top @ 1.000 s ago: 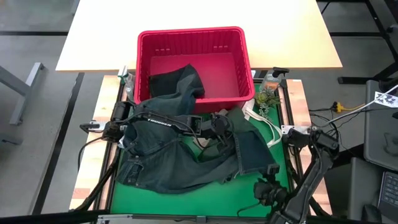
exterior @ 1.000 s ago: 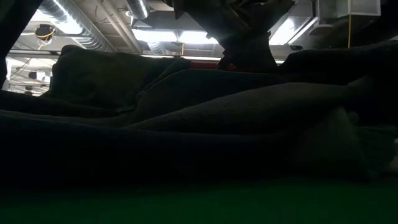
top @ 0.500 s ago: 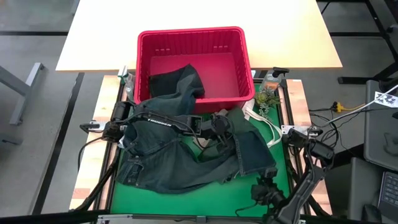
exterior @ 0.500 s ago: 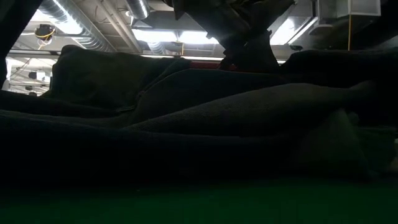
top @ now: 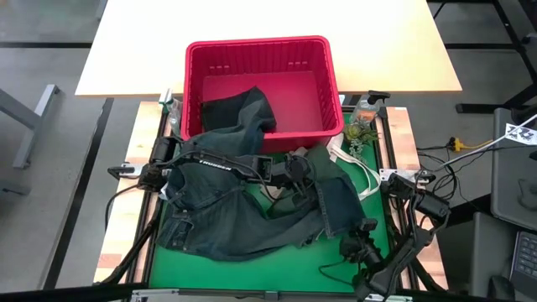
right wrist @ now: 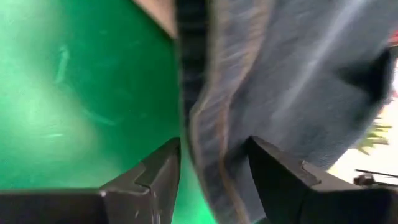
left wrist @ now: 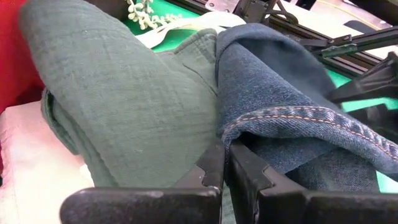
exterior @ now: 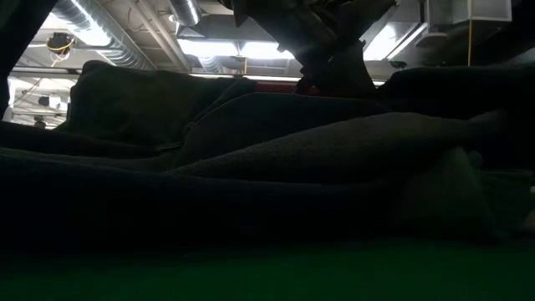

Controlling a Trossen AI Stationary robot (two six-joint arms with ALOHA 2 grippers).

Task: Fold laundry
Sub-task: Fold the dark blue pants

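Dark blue jeans (top: 226,210) are spread over the green mat (top: 252,273). One part of them hangs over the rim into the red basket (top: 260,50). An olive-green shirt (left wrist: 124,106) lies beside the jeans' stitched hem (left wrist: 298,118). My left gripper (top: 294,172) reaches in from the left over the clothes, shut (left wrist: 224,165). My right gripper (top: 357,245) is low at the near right, open (right wrist: 214,174). Its fingers stand on either side of the jeans' seamed edge (right wrist: 211,124). The low view shows dark mounds of cloth (exterior: 318,142). My left gripper has its shut fingertips (left wrist: 214,155) against the cloth, where the olive shirt meets the jeans' hem (left wrist: 242,130). It comes slanting down from the table's left. Whether a layer is caught between the fingers, I cannot tell.
The red basket stands at the far middle, partly on a tan tabletop (top: 252,21). A clear bottle (top: 366,107), a small plant sprig (top: 357,132) and a white strap (top: 352,168) lie at the far right. Bare mat shows along the near edge.
My right gripper has sunk toward the mat and come closer to the end of the jeans' leg, turning a little as it went. The left arm and the clothes have stayed as they were.
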